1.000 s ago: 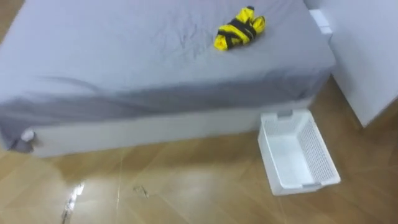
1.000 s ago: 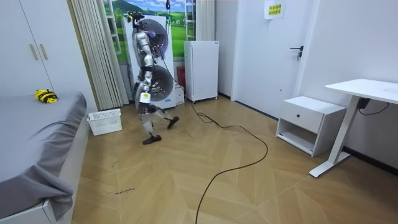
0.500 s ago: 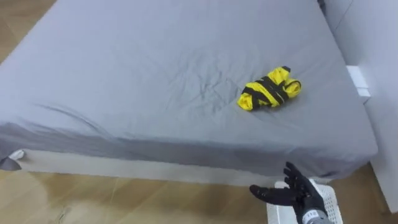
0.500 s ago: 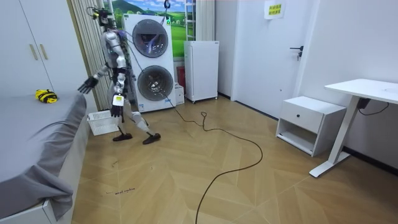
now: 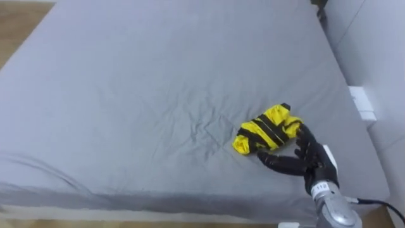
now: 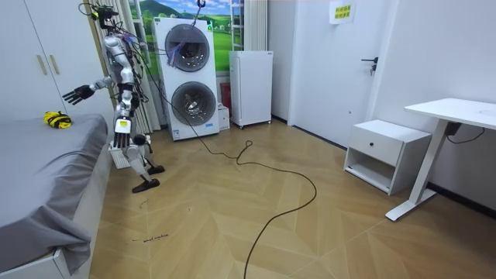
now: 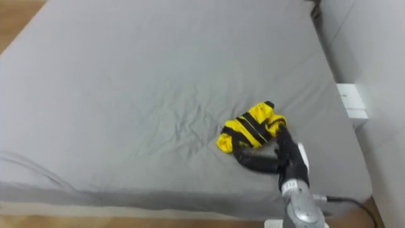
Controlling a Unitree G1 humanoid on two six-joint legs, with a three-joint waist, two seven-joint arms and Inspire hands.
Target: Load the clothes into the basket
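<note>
On bed (image 5: 126, 95), splayed rt robot hand (image 5: 310, 161) at clothes (image 5: 267, 128).

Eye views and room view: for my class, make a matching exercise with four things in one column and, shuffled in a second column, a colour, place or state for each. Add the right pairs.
Column one
1. clothes
2. right hand
3. bed sheet
4. desk

Column two
A. grey, lightly creased
B. white, at the room view's right
C. yellow with black stripes, bunched up on the bed
D. open, fingers spread right beside the clothes

Pairs: 1-C, 2-D, 3-A, 4-B
</note>
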